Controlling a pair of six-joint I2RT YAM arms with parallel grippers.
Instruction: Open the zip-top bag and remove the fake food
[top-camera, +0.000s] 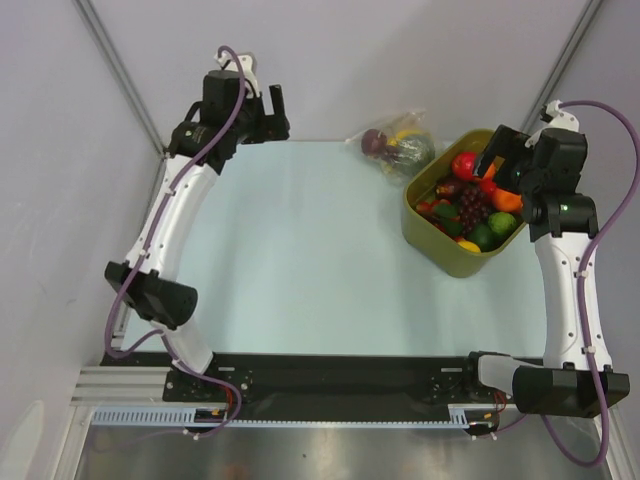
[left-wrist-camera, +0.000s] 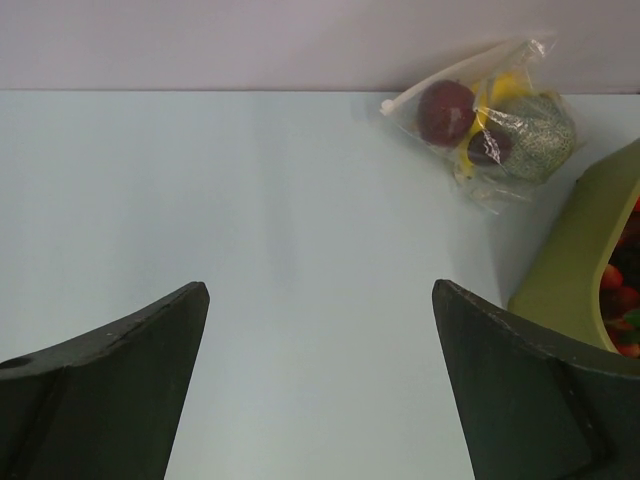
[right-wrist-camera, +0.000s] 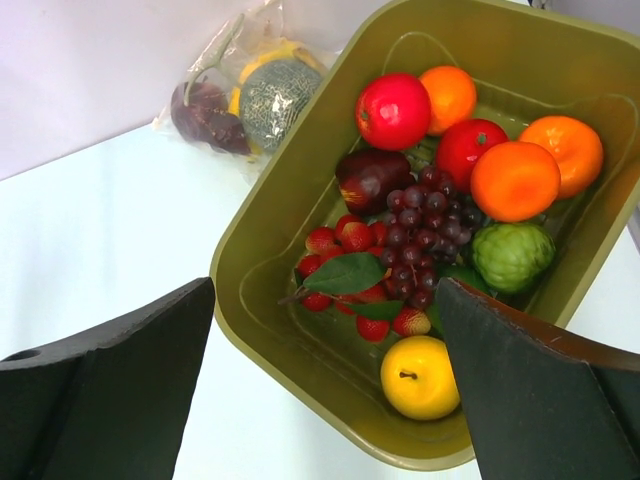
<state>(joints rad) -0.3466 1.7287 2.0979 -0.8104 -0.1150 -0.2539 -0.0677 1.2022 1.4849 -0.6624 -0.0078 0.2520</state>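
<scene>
The clear zip-top bag (top-camera: 400, 147) lies at the far edge of the table, left of the olive-green tub. It holds the fake food: dark maroon round pieces (left-wrist-camera: 446, 111), a yellow banana (left-wrist-camera: 500, 90) and a grey-green melon (left-wrist-camera: 540, 137). The bag also shows in the right wrist view (right-wrist-camera: 240, 95). Its zip strip (left-wrist-camera: 440, 78) looks closed. My left gripper (top-camera: 270, 112) is open and empty at the far left, well away from the bag. My right gripper (top-camera: 495, 160) is open and empty, held above the tub.
The olive-green tub (top-camera: 420, 228) stands at the right, filled with other toy fruit: apples, oranges, grapes (right-wrist-camera: 425, 225), strawberries, a yellow fruit (right-wrist-camera: 420, 377). Grey walls close in the table's far side, right behind the bag.
</scene>
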